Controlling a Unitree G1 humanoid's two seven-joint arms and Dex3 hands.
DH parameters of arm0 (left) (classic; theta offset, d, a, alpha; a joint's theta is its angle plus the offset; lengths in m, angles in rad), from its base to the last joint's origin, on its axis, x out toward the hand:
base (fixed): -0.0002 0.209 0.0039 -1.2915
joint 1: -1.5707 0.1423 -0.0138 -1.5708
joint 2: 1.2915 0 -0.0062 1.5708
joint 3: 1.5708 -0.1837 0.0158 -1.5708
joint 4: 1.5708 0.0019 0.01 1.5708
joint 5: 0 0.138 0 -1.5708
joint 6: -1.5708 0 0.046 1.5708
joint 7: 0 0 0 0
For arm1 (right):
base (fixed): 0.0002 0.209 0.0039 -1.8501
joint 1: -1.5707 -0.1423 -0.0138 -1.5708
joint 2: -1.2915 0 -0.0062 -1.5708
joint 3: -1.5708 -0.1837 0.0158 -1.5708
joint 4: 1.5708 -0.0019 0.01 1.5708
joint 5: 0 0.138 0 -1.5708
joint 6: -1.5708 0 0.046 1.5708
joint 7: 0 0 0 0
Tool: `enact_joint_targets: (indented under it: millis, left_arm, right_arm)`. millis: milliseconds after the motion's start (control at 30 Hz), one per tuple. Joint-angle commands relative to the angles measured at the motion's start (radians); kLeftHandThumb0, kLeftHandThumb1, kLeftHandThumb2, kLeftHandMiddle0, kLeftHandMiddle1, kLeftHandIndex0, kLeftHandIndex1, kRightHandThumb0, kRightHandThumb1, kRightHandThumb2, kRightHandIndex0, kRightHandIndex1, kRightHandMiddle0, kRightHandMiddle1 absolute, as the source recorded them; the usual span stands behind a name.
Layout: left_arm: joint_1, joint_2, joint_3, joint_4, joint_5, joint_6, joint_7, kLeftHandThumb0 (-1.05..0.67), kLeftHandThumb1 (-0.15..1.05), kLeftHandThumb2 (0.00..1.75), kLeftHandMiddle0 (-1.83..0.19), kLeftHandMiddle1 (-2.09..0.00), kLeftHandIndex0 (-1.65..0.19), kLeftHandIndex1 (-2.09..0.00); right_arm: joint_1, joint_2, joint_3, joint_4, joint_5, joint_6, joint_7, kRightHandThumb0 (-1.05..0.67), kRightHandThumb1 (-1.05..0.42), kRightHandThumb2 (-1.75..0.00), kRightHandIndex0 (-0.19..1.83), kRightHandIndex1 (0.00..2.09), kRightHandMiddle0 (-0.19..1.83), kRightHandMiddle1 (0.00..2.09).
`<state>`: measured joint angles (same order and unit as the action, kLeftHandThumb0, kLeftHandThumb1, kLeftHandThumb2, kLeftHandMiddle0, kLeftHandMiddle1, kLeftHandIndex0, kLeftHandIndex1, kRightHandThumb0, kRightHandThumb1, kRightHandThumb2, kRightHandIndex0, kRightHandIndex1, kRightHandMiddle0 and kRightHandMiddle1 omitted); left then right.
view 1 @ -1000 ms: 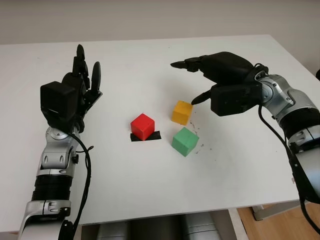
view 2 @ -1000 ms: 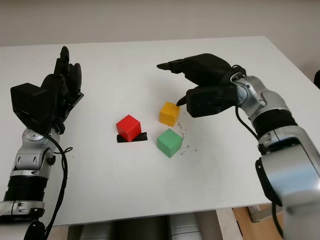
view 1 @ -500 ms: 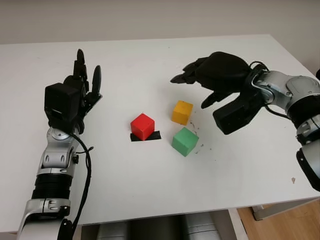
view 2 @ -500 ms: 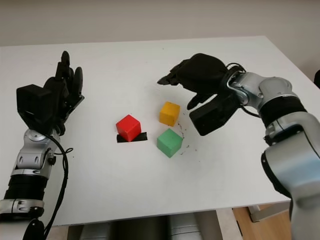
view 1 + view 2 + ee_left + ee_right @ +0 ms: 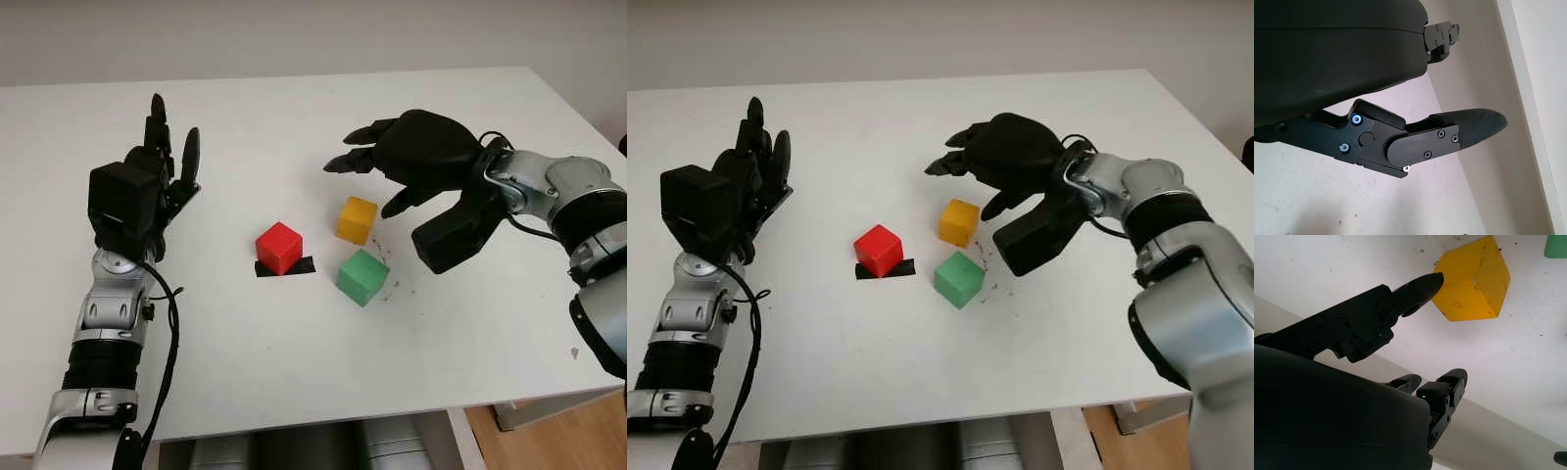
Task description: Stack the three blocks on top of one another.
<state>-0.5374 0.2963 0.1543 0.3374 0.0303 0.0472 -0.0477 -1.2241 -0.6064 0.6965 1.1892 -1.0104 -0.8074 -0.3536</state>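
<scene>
I am wearing matte black shells on my left hand [image 5: 137,196] and right hand [image 5: 421,157], each with three jointed fingers pinned by small silver screws. Silver ribbed forearms with black bands and loose black cables are trailing behind both wrists.

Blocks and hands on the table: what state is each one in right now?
Red block: on the table, sitting on a black tape mark, not stacked.
Yellow block: on the table, alone, not held.
Green block: on the table, alone, not held.
Right hand: open, above the table just beyond the yellow block, holding nothing.
Left hand: open, raised over the table's left side, holding nothing.
</scene>
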Motion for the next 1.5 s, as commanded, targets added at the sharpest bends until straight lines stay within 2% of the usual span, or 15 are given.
enact_joint_targets:
  millis: [0,533,800,1367,1467]
  left_arm:
    - [-0.012,0.006,-0.001,-0.015,-0.004,-0.013,0.000,-0.83,1.05,0.69,0.19,0.00,0.19,0.00]
    - [-0.017,0.013,-0.003,-0.022,0.004,0.000,-0.005,-0.83,1.05,0.68,0.19,0.00,0.19,0.00]
    - [-0.016,0.014,-0.004,-0.032,-0.003,0.013,-0.018,-0.82,1.05,0.68,0.19,0.00,0.19,0.00]
    - [-0.011,0.018,-0.015,-0.037,0.010,0.019,-0.015,-0.81,1.05,0.69,0.19,0.00,0.19,0.00]
    - [-0.010,0.015,-0.012,-0.039,0.003,0.021,-0.015,-0.80,1.05,0.69,0.19,0.00,0.19,0.00]
  right_arm:
    - [0.000,0.009,0.002,0.010,0.010,0.003,0.003,-0.47,-0.80,-0.06,0.43,0.15,0.54,0.14]
    - [0.006,0.023,0.035,0.031,0.000,0.005,0.032,-0.47,-0.81,-0.06,0.44,0.13,0.57,0.11]
    - [0.012,0.025,0.073,0.035,-0.029,0.011,-0.018,-0.50,-0.82,-0.06,0.46,0.12,0.59,0.11]
    - [0.024,0.041,0.101,0.058,-0.040,0.030,-0.067,-0.41,-0.90,-0.07,0.44,0.12,0.77,0.23]
    - [0.028,0.042,0.100,0.060,-0.038,0.028,-0.077,-0.41,-0.91,-0.06,0.44,0.12,0.78,0.32]
